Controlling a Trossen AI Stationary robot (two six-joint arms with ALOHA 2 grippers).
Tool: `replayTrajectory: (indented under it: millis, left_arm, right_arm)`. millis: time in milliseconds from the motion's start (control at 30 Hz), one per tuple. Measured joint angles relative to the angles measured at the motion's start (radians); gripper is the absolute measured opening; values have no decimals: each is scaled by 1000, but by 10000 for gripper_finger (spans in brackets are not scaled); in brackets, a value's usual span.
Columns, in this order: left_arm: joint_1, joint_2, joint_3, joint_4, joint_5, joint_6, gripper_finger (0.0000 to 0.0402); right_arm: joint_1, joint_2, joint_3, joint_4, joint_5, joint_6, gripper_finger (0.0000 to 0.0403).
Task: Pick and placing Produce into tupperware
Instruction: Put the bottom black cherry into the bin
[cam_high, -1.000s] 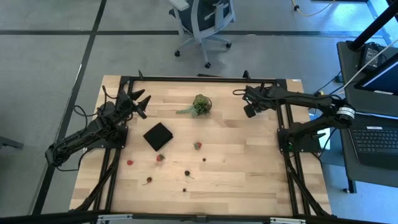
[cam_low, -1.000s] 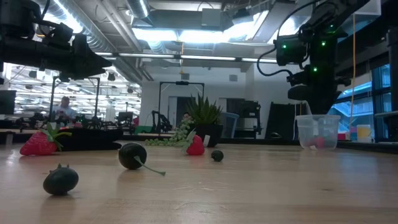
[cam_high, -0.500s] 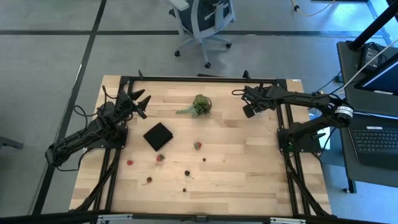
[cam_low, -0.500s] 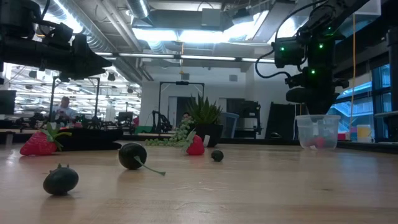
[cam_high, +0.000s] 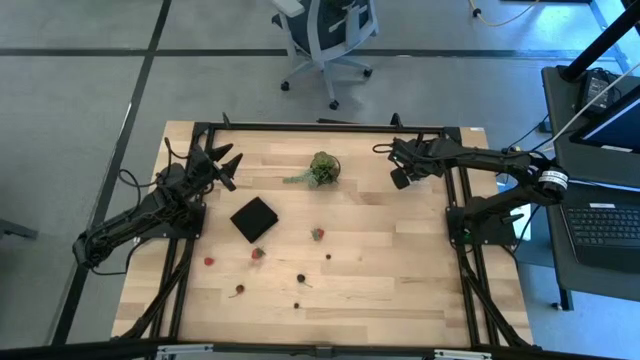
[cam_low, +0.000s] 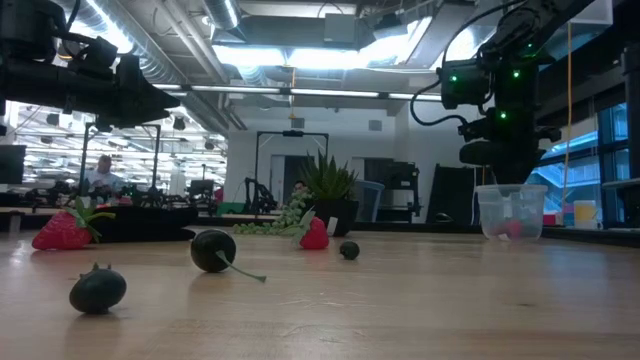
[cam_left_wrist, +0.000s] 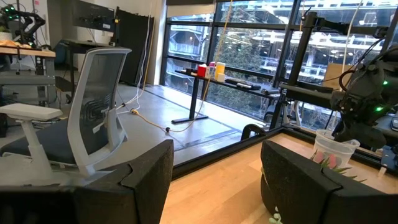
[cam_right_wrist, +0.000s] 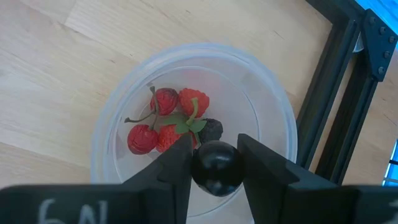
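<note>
One dark berry (cam_right_wrist: 216, 168) pinched between right tool (cam_right_wrist: 214, 163) fingers, hanging directly above tupperware (cam_right_wrist: 194, 127) at surface's 2 o'clock corner, beside black frame rail (cam_right_wrist: 333, 93). Tub holds red cherries (cam_right_wrist: 154, 118), strawberry pieces (cam_right_wrist: 193, 103), one dark berry (cam_right_wrist: 212, 129). Left tool (cam_high: 222, 160) at 10 o'clock, fingers spread wide, empty, raised off surface (cam_high: 380, 260). Loose produce near centre and 6 o'clock: strawberry (cam_high: 317, 234), dark berry (cam_high: 300, 279), well apart from both tools. Black square (cam_high: 254, 219) at 9 o'clock from strawberry; leafy clump (cam_high: 322, 168) at 12 o'clock.
</note>
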Motion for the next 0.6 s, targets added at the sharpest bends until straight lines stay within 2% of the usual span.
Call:
replayTrajectory:
  millis: [600]
  left_arm:
    - [0,0,0,0,0,0,236]
  right_arm:
    - [0,0,0,10,0,-1,114]
